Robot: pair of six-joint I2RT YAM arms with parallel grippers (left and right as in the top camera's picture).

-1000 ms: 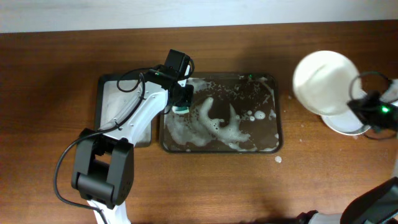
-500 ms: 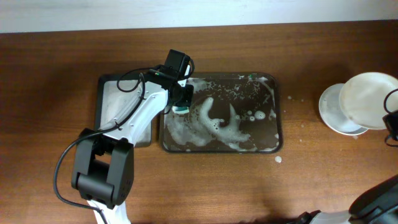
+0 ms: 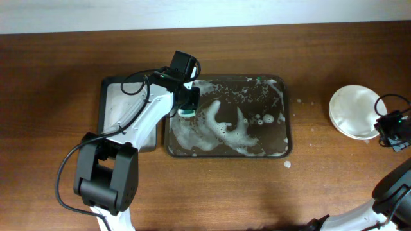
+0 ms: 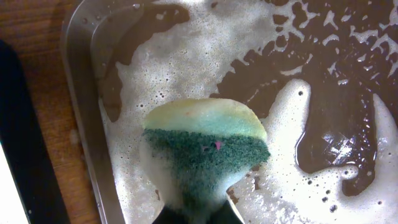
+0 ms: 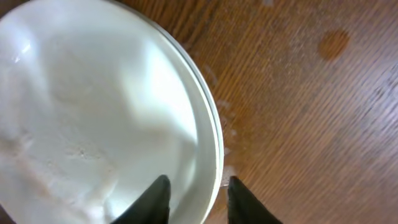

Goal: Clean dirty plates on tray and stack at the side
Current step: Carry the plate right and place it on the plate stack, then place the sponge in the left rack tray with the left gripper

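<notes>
White round shallow plates (image 3: 352, 110) lie nested in a stack on the brown wooden tabletop (image 3: 51, 77) at the right edge of the overhead frame. They are well apart from the wide dark rectangular tray (image 3: 289, 128), which carries only white soap foam (image 3: 225, 128) and no plate. The right wrist view shows two rims one on the other; a third cannot be made out.

At the bottom of that view the right end effector (image 5: 196, 200) straddles the stack's edge, fingers apart, the rim between them and not pinched. The step in hand looks like letting go. To do it well, spread the fingers until neither touches the wet rim, then back straight off, so that nothing drags the top plate off centre.

Over the tray's upper left, the left end effector (image 4: 196, 218) is clamped on a green and yellow sponge (image 4: 205, 152) above the foam; it is best left parked.
</notes>
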